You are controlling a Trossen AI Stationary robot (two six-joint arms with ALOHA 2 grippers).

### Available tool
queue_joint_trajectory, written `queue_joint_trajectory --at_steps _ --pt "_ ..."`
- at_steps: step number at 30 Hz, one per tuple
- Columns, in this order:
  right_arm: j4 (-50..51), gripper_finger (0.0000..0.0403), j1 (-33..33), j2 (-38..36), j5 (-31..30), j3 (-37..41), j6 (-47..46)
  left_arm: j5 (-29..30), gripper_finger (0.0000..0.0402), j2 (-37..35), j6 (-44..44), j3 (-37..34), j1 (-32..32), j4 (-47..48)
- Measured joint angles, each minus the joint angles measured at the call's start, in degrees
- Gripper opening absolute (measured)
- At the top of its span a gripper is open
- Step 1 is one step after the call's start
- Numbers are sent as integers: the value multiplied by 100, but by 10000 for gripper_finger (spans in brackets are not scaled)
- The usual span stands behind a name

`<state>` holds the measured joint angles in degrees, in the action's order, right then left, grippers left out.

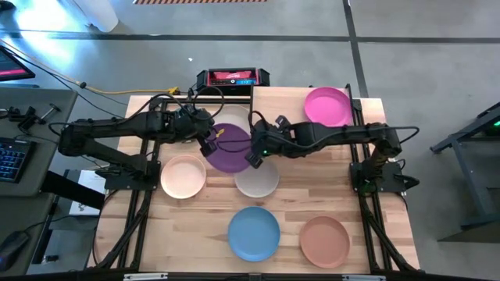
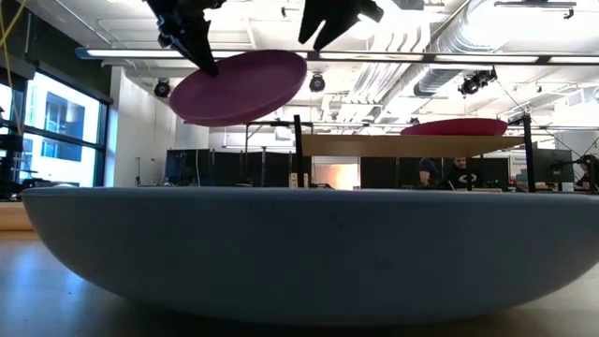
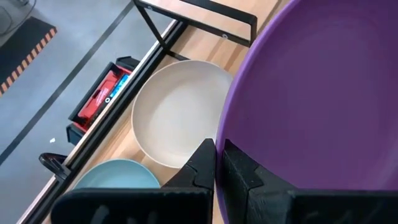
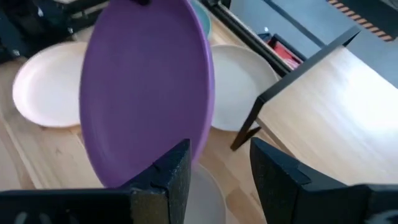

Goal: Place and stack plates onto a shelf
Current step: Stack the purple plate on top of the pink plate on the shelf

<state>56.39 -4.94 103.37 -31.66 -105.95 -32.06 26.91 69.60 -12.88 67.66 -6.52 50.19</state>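
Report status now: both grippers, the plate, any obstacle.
Left gripper shut on purple plate, held in the air. Right gripper open beside its rim. Shelf holds only magenta plate. Nothing between.

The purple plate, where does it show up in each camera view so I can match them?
High view: purple plate at centre, between the left gripper and right gripper.
Low view: upper left, tilted in the air.
Left wrist view: fills the right side, its rim between the fingers.
Right wrist view: left of centre.
Shared landmark: the shelf.
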Motion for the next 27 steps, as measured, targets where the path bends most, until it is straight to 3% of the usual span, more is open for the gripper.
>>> queue_joint_trajectory --at_steps 20,27 --pt "73 141 -1 252 -238 0 -391 37 0 -2 -354 -4 26 -99" --pt "76 137 86 250 -236 0 -524 -181 0 -2 -328 -7 26 -544"
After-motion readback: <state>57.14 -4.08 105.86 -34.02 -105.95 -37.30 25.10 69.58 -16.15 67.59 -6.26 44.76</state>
